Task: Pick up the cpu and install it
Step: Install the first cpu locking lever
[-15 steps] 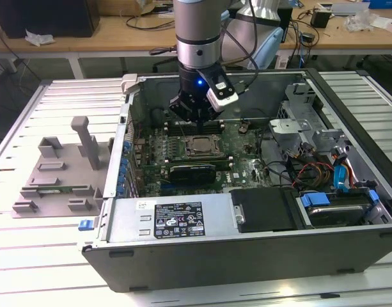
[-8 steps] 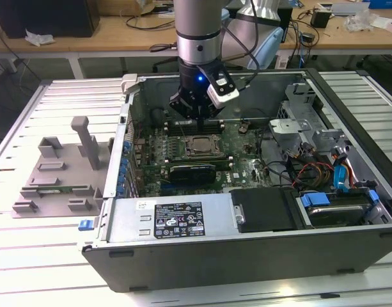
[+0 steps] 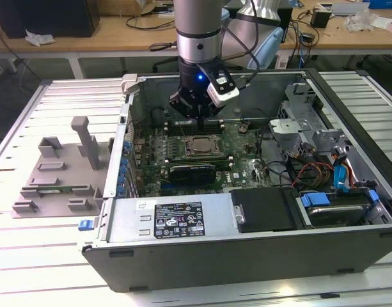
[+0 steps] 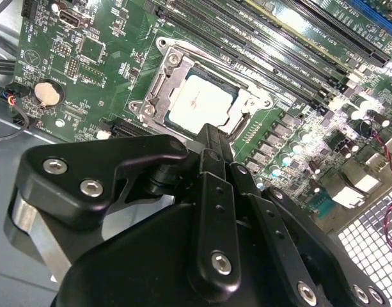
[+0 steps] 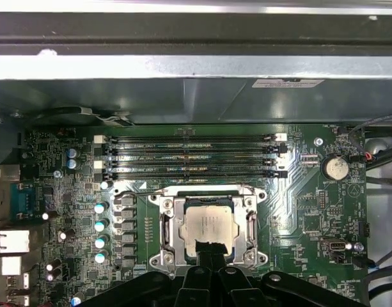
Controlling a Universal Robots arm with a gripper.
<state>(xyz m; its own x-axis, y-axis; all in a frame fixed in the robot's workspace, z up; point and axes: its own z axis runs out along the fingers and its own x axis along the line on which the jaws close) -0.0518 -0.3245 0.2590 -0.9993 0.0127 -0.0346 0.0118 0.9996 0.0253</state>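
Silvery cpu (image 5: 208, 227) sits in the motherboard socket inside the open case (image 3: 247, 256), with the tool (image 4: 211, 133) pinched closed on nothing just over its edge. Case lies on a pale slatted metal desk (image 3: 36, 256) beside a grey tray (image 3: 55, 185). Wooden desks (image 3: 119, 25) strewn with cables run behind.

The arm (image 3: 197, 38) hangs vertical, its claw (image 3: 197, 117) pointing straight down, fingers (image 4: 211, 166) pinched together.

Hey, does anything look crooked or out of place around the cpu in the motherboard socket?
Nothing stands out. The cpu lies flat inside the socket frame, its edges parallel to the frame's, and the gripper hangs over one edge of it.
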